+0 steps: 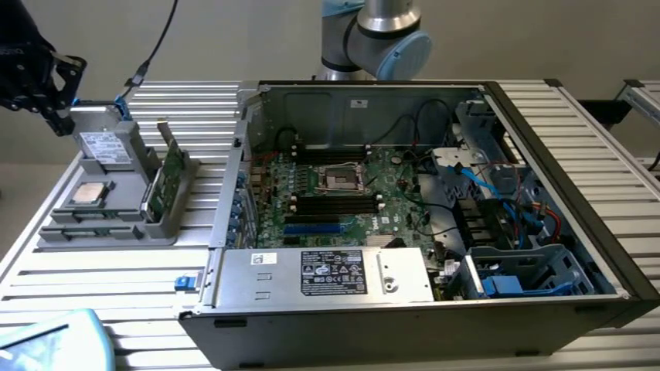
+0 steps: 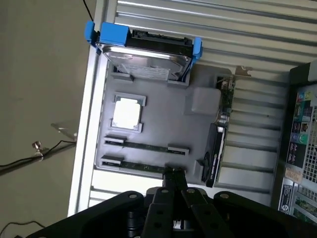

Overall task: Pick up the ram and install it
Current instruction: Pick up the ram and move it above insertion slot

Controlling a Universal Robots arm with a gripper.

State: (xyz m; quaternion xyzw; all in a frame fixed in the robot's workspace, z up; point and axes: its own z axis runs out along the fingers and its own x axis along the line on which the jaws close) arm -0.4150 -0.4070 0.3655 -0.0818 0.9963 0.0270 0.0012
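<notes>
Two slim dark ram sticks lie side by side in slots of the grey tray (image 2: 163, 124); one ram stick (image 2: 146, 146) is farther from my fingers, the other (image 2: 141, 166) is closer. In the exterior view the sticks (image 1: 98, 219) lie at the tray's near end. My gripper (image 2: 174, 174) hangs well above the tray, shut with nothing between its fingers, its tips over one end of the closer stick. From the exterior camera the gripper (image 1: 60, 116) is high at the exterior view's left, above the tray's far end.
The tray (image 1: 124, 224) also holds a silver processor (image 1: 88, 193), a hard drive in a blue carrier (image 2: 146, 49) and upright green cards (image 1: 165, 182). The open computer case (image 1: 433, 294) fills the exterior view's right, its motherboard (image 1: 341, 193) exposed, with black memory slots (image 1: 330, 205).
</notes>
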